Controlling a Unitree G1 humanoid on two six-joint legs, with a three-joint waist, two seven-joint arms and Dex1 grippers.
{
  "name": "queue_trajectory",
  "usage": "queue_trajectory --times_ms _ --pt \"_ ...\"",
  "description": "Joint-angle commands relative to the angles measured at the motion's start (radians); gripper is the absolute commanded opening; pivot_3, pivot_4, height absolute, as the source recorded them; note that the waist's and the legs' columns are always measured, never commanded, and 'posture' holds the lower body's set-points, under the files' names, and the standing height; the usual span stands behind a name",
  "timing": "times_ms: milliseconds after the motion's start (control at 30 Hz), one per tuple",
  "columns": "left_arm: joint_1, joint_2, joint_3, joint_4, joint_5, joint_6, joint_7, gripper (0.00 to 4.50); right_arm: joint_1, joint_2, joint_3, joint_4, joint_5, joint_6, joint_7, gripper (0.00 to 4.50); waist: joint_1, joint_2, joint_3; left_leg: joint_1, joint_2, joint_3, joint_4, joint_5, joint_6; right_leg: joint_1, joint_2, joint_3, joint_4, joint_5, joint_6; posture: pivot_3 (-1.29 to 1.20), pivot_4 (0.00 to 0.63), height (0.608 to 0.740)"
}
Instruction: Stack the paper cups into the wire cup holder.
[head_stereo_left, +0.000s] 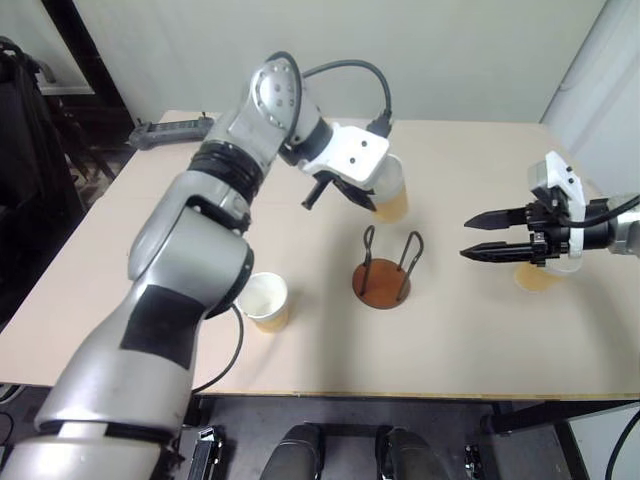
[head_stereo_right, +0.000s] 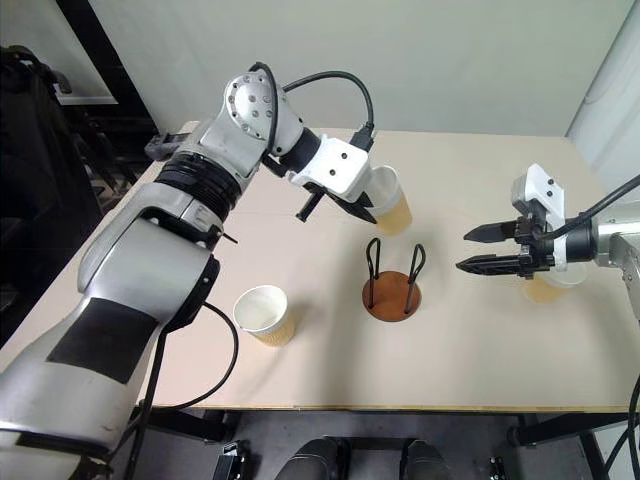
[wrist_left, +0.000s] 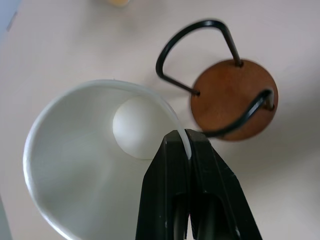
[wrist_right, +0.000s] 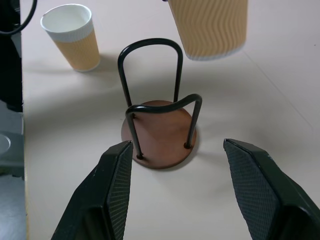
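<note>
1. Left gripper (head_stereo_right: 352, 207): fingers pinched fully together on the white rim of a paper cup (head_stereo_right: 390, 211), one finger inside the wall and one outside; cup lifted clear of the table (head_stereo_right: 480, 370), upright with a slight tilt, mouth up.
2. Right gripper (head_stereo_right: 478, 249): fingers well apart, nothing between them, hovering above the table near its right edge, fingertips aimed at the wire cup holder (head_stereo_right: 391, 285).
3. Holder standing near the table's middle, a little toward the front edge; reddish-brown disc base bare, two dark wire loops upright, no cup inside.
4. Key relation: carried cup raised above and just behind the holder, toward the table's far edge, its long axis near vertical like the loops. Likely next: carry toward the front edge until centred between the loops, then straight down.
5. Left arm plainly the nearer to the holder, cup already in hand.
6. Second cup (head_stereo_right: 264, 314) upright near the front edge, left of the holder.
7. Third cup (head_stereo_right: 549, 289) near the right edge, partly hidden behind the right gripper.
8. No brand, label or readable writing on cups or holder; cup walls plain tan-yellow, ribbed with wavy lines.
</note>
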Motion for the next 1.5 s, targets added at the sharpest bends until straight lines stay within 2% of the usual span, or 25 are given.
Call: queue_trajectory --times_ms 33,333,700,1000,1500 --pt "-0.05 -0.005 -0.017 -0.031 -0.071 0.027 -0.037 0.03 -0.026 -0.037 -0.017 -0.013 -0.001 -0.01 0.027 2.95 0.0 0.0 0.0 0.0 0.0 0.0 0.0 0.0 0.0 0.0 0.0 0.001 0.0 0.001 0.001 0.0 0.15 0.74" --pt "-0.021 0.074 -0.233 -0.18 -0.298 0.112 -0.037 0.03 -0.029 -0.046 -0.018 -0.066 0.032 0.014 0.065 2.95 -0.001 0.0 0.0 0.002 0.0 0.007 0.0 -0.003 0.003 0.0 0.001 0.009 -0.001 0.001 0.003 0.0 0.15 0.74" --pt "-0.018 0.128 -0.409 -0.279 -0.454 0.159 -0.037 0.03 -0.041 -0.053 -0.003 -0.059 0.025 0.018 0.091 2.95 0.0 0.0 0.0 0.002 0.0 0.01 0.005 -0.004 0.006 0.0 0.001 0.014 -0.003 0.004 -0.001 0.0 0.15 0.74" --pt "-0.005 0.134 -0.456 -0.299 -0.494 0.151 -0.037 0.03 -0.03 -0.055 -0.006 -0.073 0.028 0.03 0.091 2.95 0.0 0.0 0.0 0.002 0.0 0.01 0.005 -0.004 0.006 0.0 0.001 0.014 -0.003 0.004 0.0 0.0 0.15 0.74" --pt "-0.005 0.132 -0.494 -0.254 -0.435 0.05 -0.037 0.03 -0.004 -0.056 -0.016 -0.097 0.028 0.033 0.078 2.95 0.0 0.0 0.0 0.002 0.0 0.01 0.005 -0.004 0.006 0.001 0.001 0.014 -0.003 0.004 0.001 0.0 0.15 0.74"
